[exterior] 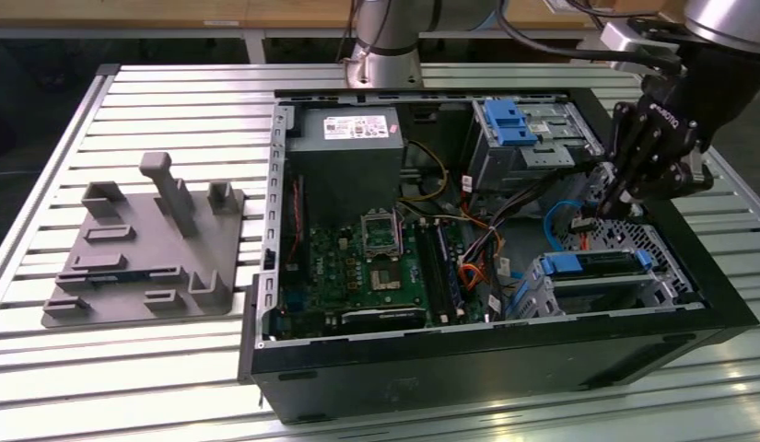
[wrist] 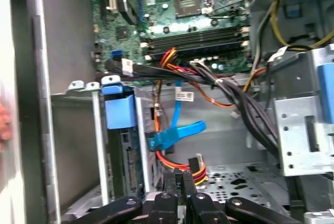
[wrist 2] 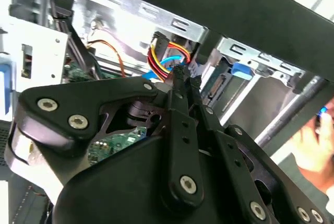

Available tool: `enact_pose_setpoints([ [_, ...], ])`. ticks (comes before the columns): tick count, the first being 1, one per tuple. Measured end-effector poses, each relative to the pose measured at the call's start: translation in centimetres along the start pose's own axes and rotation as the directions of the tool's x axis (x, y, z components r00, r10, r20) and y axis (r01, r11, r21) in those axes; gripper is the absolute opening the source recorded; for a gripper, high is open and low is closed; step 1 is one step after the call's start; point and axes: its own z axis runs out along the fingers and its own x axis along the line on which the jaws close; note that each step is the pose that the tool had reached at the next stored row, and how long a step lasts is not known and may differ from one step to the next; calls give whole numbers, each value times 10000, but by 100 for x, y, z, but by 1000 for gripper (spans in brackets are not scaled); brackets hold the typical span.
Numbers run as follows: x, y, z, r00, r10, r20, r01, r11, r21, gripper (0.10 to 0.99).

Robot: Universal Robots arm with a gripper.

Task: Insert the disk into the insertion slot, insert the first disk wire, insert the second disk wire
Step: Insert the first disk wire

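disk (exterior: 595, 263) upright (slotted), connectors facing end effector (exterior: 595, 216)

Bare case floor (wrist: 261, 179) between the drive cage (exterior: 613, 290) and the taller cage (exterior: 552, 138) stands open. Black cable bundle (wrist: 245, 104) crosses above it; blue flat cable (wrist: 177, 132) hangs beside the disk (wrist: 120, 112). Case wall (exterior: 711, 272) bounds one side.

A slatted aluminium table (exterior: 134, 373) carries 1 open black computer case (exterior: 478, 364) and 1 grey fixture plate (exterior: 122, 276), just beside it at the exterior view's left.
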Motion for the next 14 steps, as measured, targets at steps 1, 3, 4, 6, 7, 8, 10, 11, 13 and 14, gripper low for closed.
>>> enact_pose_setpoints([
  [1,14,-1,-4,10000,-6,95,6,10000,-12,165],
  [3,52,-1,-5,9999,-12,171,13,10000,-22,165],
  [4,74,0,-4,9998,-12,174,13,10000,-21,165],
  [6,110,12,0,9998,-27,175,28,10000,-12,165],
  [7,123,20,2,9998,-47,176,47,10000,-5,165],
  [8,132,29,3,9998,-77,174,77,10000,3,165],
  [10,144,40,4,9997,-170,170,169,9999,27,165],
  [11,149,43,4,9996,-231,168,231,9997,44,165],
  [13,157,46,3,9992,-373,163,372,9993,90,165],
  [14,191,45,5,9970,-758,153,754,9969,231,165],
])
